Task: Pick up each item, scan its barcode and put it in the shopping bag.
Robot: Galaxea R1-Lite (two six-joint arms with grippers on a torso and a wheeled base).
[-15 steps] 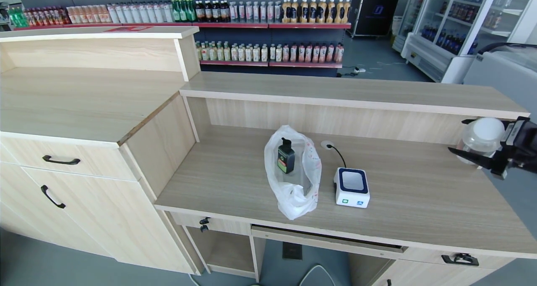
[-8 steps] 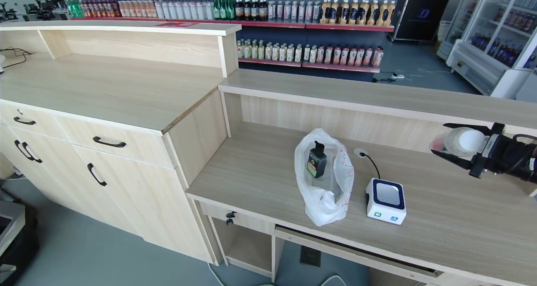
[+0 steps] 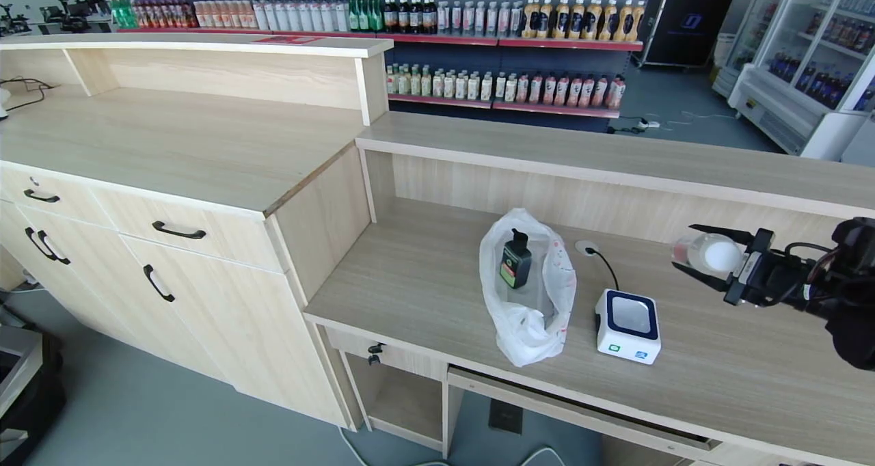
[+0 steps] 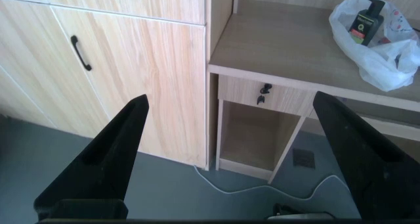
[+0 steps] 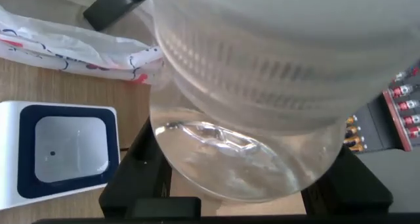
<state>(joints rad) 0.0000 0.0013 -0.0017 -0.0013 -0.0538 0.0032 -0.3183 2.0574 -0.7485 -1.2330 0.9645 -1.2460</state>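
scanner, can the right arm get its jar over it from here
Probably yes. The right pincer holds the clear jar above the counter, right of the scanner, with nothing between them; the shopping bag lies on its other side.

A shop, clearly. Rows of shelves (image 3: 437, 41) packed with bottles (image 3: 410, 16) at the back, drink fridges (image 3: 800, 63) to the right. Up front, a checkout counter (image 3: 424, 281) with a scanner (image 3: 627, 326).

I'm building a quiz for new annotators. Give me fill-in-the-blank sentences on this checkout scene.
The right gripper holds a clear jar with a ___ cap.
The dark bottle sits inside the ___.
The left gripper has its jaws ___.
A black cable runs from the ___ to a hole in the counter.
Missing words: white; bag; open; scanner.
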